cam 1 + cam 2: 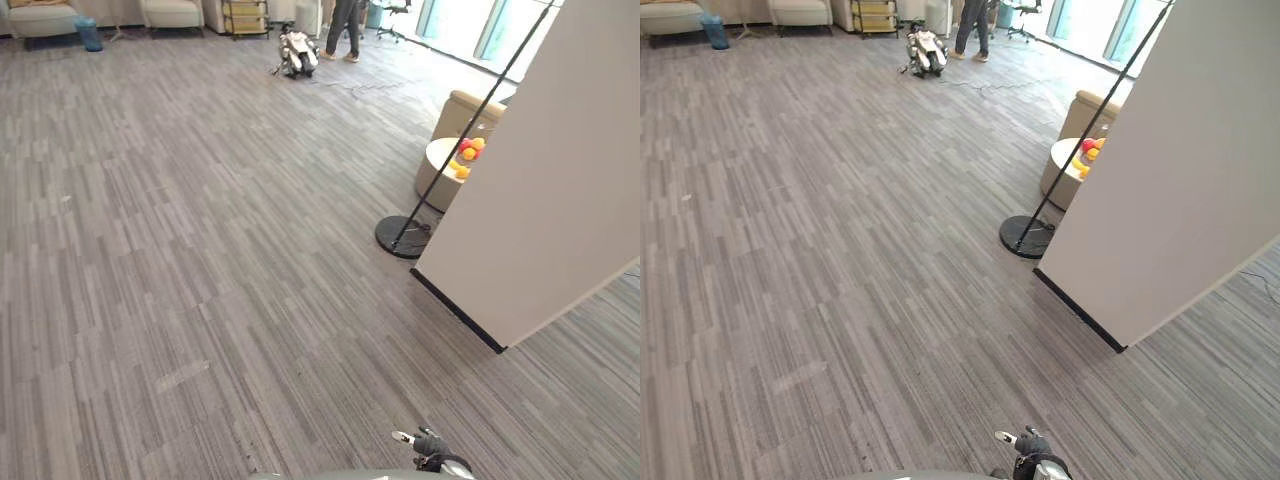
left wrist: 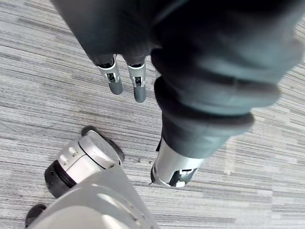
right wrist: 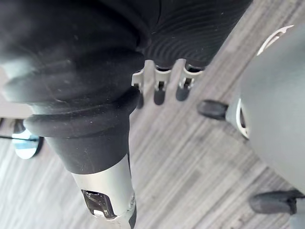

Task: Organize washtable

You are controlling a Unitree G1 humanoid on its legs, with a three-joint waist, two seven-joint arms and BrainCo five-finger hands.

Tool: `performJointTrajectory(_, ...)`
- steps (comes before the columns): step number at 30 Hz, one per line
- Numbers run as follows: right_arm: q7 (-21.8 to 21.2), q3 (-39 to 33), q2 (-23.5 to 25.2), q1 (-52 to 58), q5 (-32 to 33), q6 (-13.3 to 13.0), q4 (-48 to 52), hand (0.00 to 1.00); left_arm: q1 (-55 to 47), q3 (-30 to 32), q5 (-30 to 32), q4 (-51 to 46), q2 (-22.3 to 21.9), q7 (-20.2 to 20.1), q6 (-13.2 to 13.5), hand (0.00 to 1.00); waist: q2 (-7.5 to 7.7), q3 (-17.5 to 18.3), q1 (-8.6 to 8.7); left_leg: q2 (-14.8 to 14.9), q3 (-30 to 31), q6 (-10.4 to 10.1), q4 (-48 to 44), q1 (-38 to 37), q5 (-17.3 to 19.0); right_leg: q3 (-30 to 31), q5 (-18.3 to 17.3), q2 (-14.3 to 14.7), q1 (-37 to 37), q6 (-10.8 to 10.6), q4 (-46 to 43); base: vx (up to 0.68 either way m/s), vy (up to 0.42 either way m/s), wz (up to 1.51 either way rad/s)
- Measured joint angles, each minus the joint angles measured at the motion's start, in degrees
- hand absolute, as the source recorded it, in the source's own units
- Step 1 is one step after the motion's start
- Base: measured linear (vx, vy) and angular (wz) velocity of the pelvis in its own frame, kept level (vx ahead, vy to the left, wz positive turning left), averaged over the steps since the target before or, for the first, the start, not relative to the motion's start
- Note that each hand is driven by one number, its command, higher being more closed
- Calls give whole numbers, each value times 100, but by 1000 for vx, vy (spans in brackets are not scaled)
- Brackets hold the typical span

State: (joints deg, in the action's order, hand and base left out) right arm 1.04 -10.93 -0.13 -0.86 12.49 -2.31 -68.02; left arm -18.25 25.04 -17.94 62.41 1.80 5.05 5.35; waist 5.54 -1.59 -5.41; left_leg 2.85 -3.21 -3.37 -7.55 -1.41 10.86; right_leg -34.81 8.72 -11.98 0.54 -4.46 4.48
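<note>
My left robot hand point(image 2: 136, 86) and my right robot hand point(image 3: 159, 90) hang open over the grey floor point(image 1: 200, 250), and at 2 o'clock a round tabletop point(image 1: 432, 185) with orange things point(image 1: 468, 153) stands beside the white wall point(image 1: 560, 170).

No legible text, labels, numbers or signs anywhere. The white partition panel point(image 1: 545, 170) and the grey carpet floor point(image 1: 200, 260) are plain, and the far furniture is too small to make out any print. The dark covers on the left hand point(image 2: 209, 81) and right hand point(image 3: 81, 71) carry nothing readable either.
</note>
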Motion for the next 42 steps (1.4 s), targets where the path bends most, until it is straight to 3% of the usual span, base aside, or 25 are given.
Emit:
performJointTrajectory(4, 125, -363, -258, -81, 158, 3, -287, 0, 21, -296, -120, -121, -43, 3, 75, 0, -130, 82, -214, -262, 815, 22, 289, 536, -549, -1257, 24, -166, 139, -116, 115, 91, -16, 151)
performJointTrajectory(6, 160, -286, -417, -219, 75, -6, -367, 0, 79, -319, -169, -135, -104, 1, 154, 0, -195, 92, -352, -366, 1179, -151, 239, 843, -870, -2039, 11, -257, 301, -144, 118, 76, -21, 219)
performJointTrajectory(7, 155, -138, -586, -333, -42, -29, -356, 0, 158, -363, -230, -195, -162, 1, 178, 0, -279, -6, -563, -415, 1295, -150, 9, 974, -879, -2352, -17, -281, 497, -167, 121, 31, 43, 154)
performJointTrajectory(10, 153, 247, -692, -858, -259, -202, -185, 0, 191, -586, -265, -209, -86, -5, 235, 0, -178, -221, -852, -588, 934, -225, -1100, 1470, -665, -2666, -248, -380, 1051, -241, 133, -37, 76, 96)
performJointTrajectory(12, 152, 490, -748, -1194, -423, -310, -161, 0, 171, -775, -262, -195, -148, -9, 232, 0, -440, -190, -920, -256, 643, -346, -794, 1523, -791, -2655, -355, -201, 1135, -324, 131, -159, 107, 9)
performJointTrajectory(13, 152, 570, -767, -1303, -453, -364, -72, 0, 137, -775, -298, -103, -242, -14, 240, 0, -579, -194, -995, -82, 574, -178, -666, 1502, -808, -2586, -432, -123, 1170, -479, 116, -105, 144, -23)
performJointTrajectory(14, 153, 631, -687, -1357, -498, -381, -28, 0, 135, -802, -289, -99, -210, -15, 240, 0, -515, -184, -1011, -114, 559, -155, -628, 1484, -815, -2520, -455, -175, 1147, -512, 100, 6, 191, -24)
performJointTrajectory(17, 149, 739, -423, -1175, -654, -336, -114, 0, 34, -970, -275, 162, -86, -20, 162, 0, -279, -216, -952, -418, 409, 232, -588, 1254, -520, -2337, -819, -951, 1020, -708, -1015, 146, 205, -7)
performJointTrajectory(18, 153, 689, -372, -926, -680, -264, -111, 0, 30, -973, -258, 362, -89, -27, 81, 0, -210, -214, -922, -562, 390, 323, -509, 1027, -476, -2291, -822, -1362, 1032, -518, -1773, 229, 242, 11)
performJointTrajectory(19, 160, 556, -351, -682, -727, -182, -109, 0, 12, -984, -202, 481, -55, -37, -2, 0, -208, -221, -814, -646, 413, 415, -441, 762, -495, -2200, -774, -1798, 1007, 184, -2636, 267, 247, 22)
performJointTrajectory(20, 161, 469, -337, -587, -759, -144, -108, 0, -54, -1021, -153, 518, -61, -52, -15, 0, -213, -242, -763, -685, 455, 461, -403, 594, -481, -2063, -697, -1997, 939, 694, -3074, 394, 301, 27)
performJointTrajectory(21, 171, 352, -293, -466, -831, -114, -108, 0, -77, -1166, -93, 511, -65, -118, -24, 0, -225, -339, -642, -709, 474, 669, -255, 192, -433, -1107, -538, -2291, 516, 1106, -4182, 357, 222, 9)
performJointTrajectory(23, 165, 192, -218, -423, -878, -115, -112, 0, -20, -1200, 55, 491, 45, -121, -60, 0, -161, -487, -534, -636, 519, 766, -100, -178, -372, -202, -1108, -2032, -57, 599, -5062, 286, 135, -11)
performJointTrajectory(26, 273, -43, -274, -139, -1040, -119, -27, 0, -40, -1433, 247, 511, 265, -115, -119, 0, -134, -524, -336, -477, 561, 807, 269, -725, -316, -295, -1851, -1378, -560, 230, -4547, 231, 74, 3)
performJointTrajectory(29, 304, -313, -250, 10, -1099, -59, 2, 0, 202, -1362, 279, 366, 366, -75, -111, 0, -332, -648, -169, -213, 753, 711, 375, -844, -174, -336, -1404, -690, -984, -20, -2250, 213, -7, 50)
performJointTrajectory(30, 304, -451, -252, -67, -1100, -55, 9, 0, 319, -1359, 279, 121, 408, -44, -49, 0, -377, -693, -164, -118, 739, 609, 385, -894, -116, -375, -898, -501, -1131, -151, -1460, 241, -41, 16)
performJointTrajectory(33, 304, -516, -216, -210, -1100, -36, -30, 0, 668, -1351, 275, -123, 356, -3, 62, 0, -323, -764, -140, -61, 588, 375, 390, -1145, 147, -595, -475, -479, -1362, 82, -1142, 380, -138, 6)
performJointTrajectory(34, 301, -534, -181, -207, -1100, -29, -31, 0, 714, -1321, 273, -221, 323, -9, 100, 0, -286, -748, -137, -5, 579, 282, 328, -1289, 411, -593, -501, -369, -1337, 276, -1198, 579, -251, -9)
performJointTrajectory(35, 291, -542, -174, -200, -1105, -21, -16, 0, 715, -1299, 277, -214, 289, -9, 152, 0, -334, -711, -107, 166, 550, 155, 198, -1421, 716, -530, -461, -153, -1268, 692, -1327, 606, -249, -13)
performJointTrajectory(36, 273, -565, -219, -223, -1108, -16, -12, 0, 694, -1272, 284, -194, 237, -14, 151, 0, -463, -672, -101, 339, 518, 108, 1, -1421, 811, -546, -431, -34, -1246, 755, -1423, 555, -247, -16)
performJointTrajectory(37, 266, -618, -196, -286, -1140, 9, -38, 0, 687, -1128, 278, -118, 159, -68, 145, 0, -446, -620, -108, 511, 455, 0, -1123, -1001, 861, -578, -483, 190, -1144, 853, -1451, 561, -334, -26)
performJointTrajectory(38, 264, -501, -202, -286, -1174, 9, -63, 0, 648, -1045, 277, -109, 156, -89, 130, 0, -490, -608, -113, 726, 458, -445, -2567, -351, 604, -565, -561, 493, -980, 933, -1261, 551, -380, -35)
performJointTrajectory(39, 264, -355, -215, -352, -1192, 13, -69, 0, 640, -987, 264, -104, 121, -98, 107, 0, -558, -607, -169, 847, 460, -714, -3265, -5, 467, -501, -615, 666, -904, 955, -1156, 528, -398, -57)
performJointTrajectory(40, 264, -243, -268, -455, -1195, 37, -111, 0, 599, -853, 229, -60, -1, -116, 52, 0, -667, -614, -195, 1026, 348, -809, -4167, 469, 453, -403, -615, 903, -731, 1036, -1011, 404, -267, -52)
performJointTrajectory(42, 280, -220, -264, -605, -1130, 33, -119, 0, 569, -719, 74, -1, -54, -123, 5, 0, -592, -676, -179, 1127, -270, -620, -4157, 755, 559, -201, -633, 1031, -311, 1068, -751, 511, -257, -49)
